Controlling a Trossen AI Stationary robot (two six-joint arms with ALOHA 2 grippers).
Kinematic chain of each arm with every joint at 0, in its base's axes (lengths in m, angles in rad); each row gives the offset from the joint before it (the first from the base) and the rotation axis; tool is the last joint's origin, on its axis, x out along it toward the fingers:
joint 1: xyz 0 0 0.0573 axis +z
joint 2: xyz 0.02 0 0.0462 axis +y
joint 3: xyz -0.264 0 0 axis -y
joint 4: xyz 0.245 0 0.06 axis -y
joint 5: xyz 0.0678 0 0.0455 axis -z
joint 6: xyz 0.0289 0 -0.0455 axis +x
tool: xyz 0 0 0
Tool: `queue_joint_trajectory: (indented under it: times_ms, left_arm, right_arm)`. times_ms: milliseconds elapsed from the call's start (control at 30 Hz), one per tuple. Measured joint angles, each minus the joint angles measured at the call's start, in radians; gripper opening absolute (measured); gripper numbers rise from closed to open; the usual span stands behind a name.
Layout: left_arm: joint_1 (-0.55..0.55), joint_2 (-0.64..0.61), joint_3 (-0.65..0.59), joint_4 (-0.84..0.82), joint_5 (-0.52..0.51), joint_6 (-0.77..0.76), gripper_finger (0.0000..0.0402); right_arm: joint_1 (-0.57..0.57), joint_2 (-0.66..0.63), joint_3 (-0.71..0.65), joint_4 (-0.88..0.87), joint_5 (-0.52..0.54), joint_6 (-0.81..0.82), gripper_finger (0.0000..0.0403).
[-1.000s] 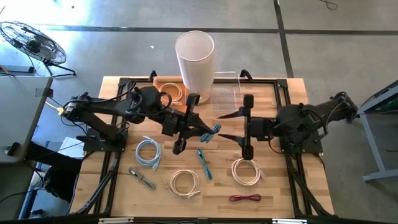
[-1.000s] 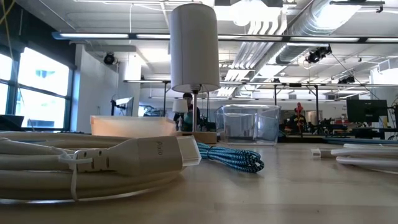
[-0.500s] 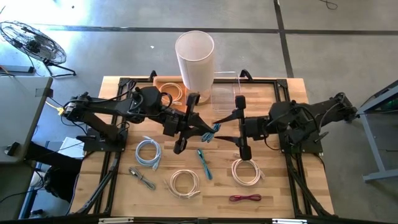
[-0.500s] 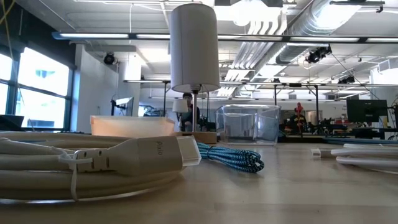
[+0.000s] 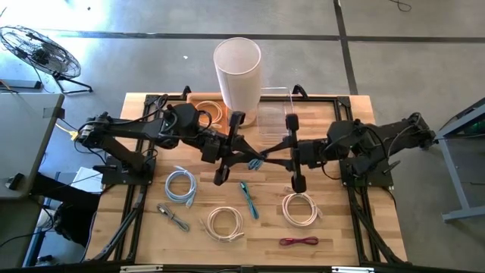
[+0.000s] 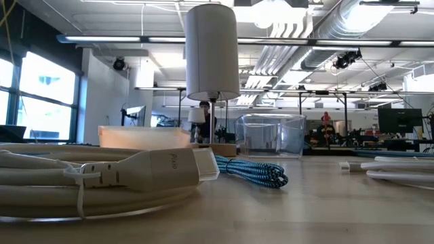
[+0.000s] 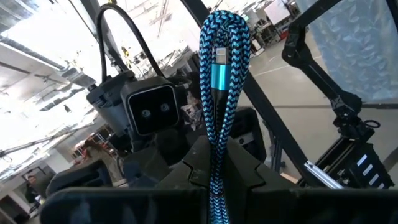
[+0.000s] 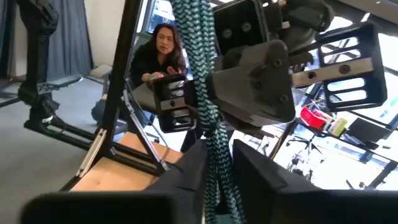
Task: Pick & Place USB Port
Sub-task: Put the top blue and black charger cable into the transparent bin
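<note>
A blue-and-black braided USB cable [image 5: 260, 160], folded into a short bundle, hangs in the air over the middle of the table between my two grippers. In the left wrist view the cable [image 7: 219, 93] shows a blue metal plug [image 7: 219, 70]. My left gripper [image 5: 253, 160] is shut on it from the table's left. My right gripper [image 5: 267, 161] meets it from the right and is shut on the same bundle [image 8: 202, 74]. Neither gripper shows in the low view. My left gripper pinches the folded bundle between its two fingers at one end [image 7: 216, 163], several strands together. The fingers come level from the table's left. The rest of the bundle sticks out past the fingertips, lifted clear of the table. My right gripper pinches the same bundle between its two fingers [image 8: 216, 149], several strands together. The fingers come level from the table's right, facing my left gripper. The bundle runs on beyond the fingertips, clear of the table.
A tall white cylinder [image 5: 237, 72], a clear bin [image 5: 274, 114] and an orange plastic bin stand at the far side. On the near half lie a teal cable [image 5: 248, 199], a light blue coil [image 5: 180, 184], two white coils [image 5: 225, 222] [image 5: 301, 208], a grey cable [image 5: 173, 217] and a red cable [image 5: 298, 241].
My right gripper has gone toward the table's left, up to the cable held by my left gripper, and its wide-open fingers have shut on the bundle. The cable stays lifted in the same place.
</note>
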Motion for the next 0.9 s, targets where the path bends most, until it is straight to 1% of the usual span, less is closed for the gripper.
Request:
queue_joint_trajectory:
  times_ms: [33,100,200,267,333,433,500,600,800,833,900]
  left_arm:
    - [0.000,0.000,0.000,0.000,0.000,0.000,0.0010]
    - [0.000,0.004,0.000,-0.002,-0.001,0.000,0.0010]
    - [0.001,0.009,0.001,0.000,0.000,0.001,0.0010]
    - [0.000,0.009,0.001,-0.007,0.000,0.001,0.0011]
    - [0.000,0.009,0.001,-0.014,-0.001,0.002,0.0024]
    - [0.000,0.010,0.001,-0.021,-0.013,0.003,0.0055]
    - [0.000,0.010,0.001,-0.024,-0.030,0.003,0.0075]
    - [0.000,0.010,0.000,-0.022,-0.027,-0.005,0.0098]
    - [0.000,-0.003,0.000,-0.052,-0.021,-0.004,0.0124]
    - [0.000,-0.010,0.000,-0.059,-0.026,-0.004,0.0127]
    - [0.000,-0.035,0.000,-0.118,-0.060,-0.002,0.0130]
  right_arm:
    - [-0.004,0.000,0.000,0.000,-0.004,0.000,0.0029]
    - [-0.009,0.000,0.000,-0.006,-0.008,0.000,0.0013]
    - [-0.009,-0.002,0.000,-0.023,0.015,0.009,0.0019]
    - [-0.009,-0.002,0.000,-0.025,0.019,0.017,0.0015]
    - [-0.009,-0.002,0.000,-0.036,0.020,0.016,0.0009]
    - [-0.010,-0.001,0.000,-0.042,0.025,0.023,0.0010]
    - [-0.010,-0.001,0.000,-0.052,0.036,0.028,0.0009]
    - [-0.010,0.000,0.000,-0.067,0.059,0.025,0.0008]
    - [-0.005,-0.005,0.000,-0.082,0.073,0.024,0.0007]
    - [-0.001,-0.009,0.000,-0.091,0.084,0.024,0.0007]
    - [0.010,-0.021,0.000,-0.118,0.138,0.023,0.0007]
